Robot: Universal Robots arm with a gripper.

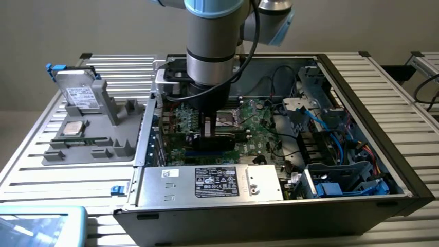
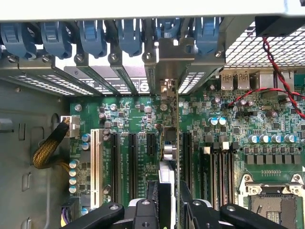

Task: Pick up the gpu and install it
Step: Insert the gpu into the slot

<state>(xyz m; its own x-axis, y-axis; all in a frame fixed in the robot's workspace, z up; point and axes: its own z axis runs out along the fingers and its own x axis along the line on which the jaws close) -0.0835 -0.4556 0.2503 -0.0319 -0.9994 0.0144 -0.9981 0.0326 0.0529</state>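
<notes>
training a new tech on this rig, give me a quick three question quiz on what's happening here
1. True or false: the gripper holds the gpu inside the case.
2. Where is the hard drive?
A) on the motherboard
B) standing in the grey tray, at the exterior view's left
C) in the gripper
3. Fill in: the slot clips along the case wall are ___ in colour.

Key: 1 true; 2 B; 3 blue
</notes>
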